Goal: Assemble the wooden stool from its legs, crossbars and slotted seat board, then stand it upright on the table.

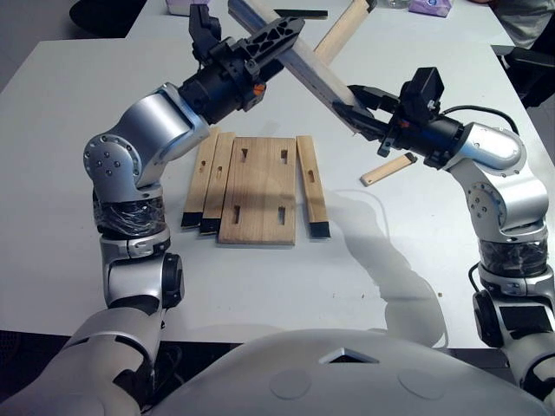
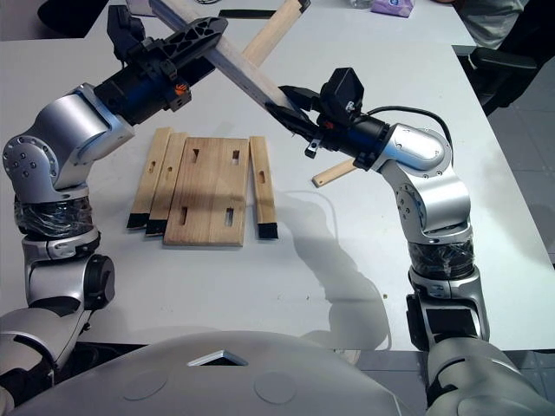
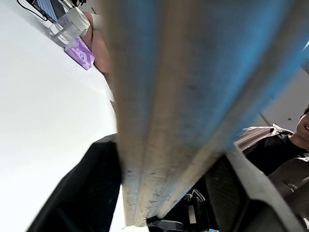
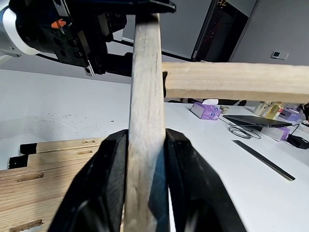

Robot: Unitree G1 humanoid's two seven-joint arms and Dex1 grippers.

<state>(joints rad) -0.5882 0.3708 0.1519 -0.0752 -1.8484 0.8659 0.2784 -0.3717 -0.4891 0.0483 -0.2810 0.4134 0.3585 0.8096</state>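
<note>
Office-like lab room: white table [image 1: 61,130], black office chair [image 1: 531,65], cables [image 4: 236,131] on a desk, grey walls [image 4: 282,26], dark glazed door [image 4: 227,34].

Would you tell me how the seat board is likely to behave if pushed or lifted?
The seat board looks like solid wood, so probably stiff. Lying flat on the table, it should slide rather than roll or tip. Pushed sideways, it would likely shove the legs lying beside it.

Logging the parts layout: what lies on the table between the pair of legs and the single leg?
The slotted seat board lies flat between them, shown in the left eye view.
</note>
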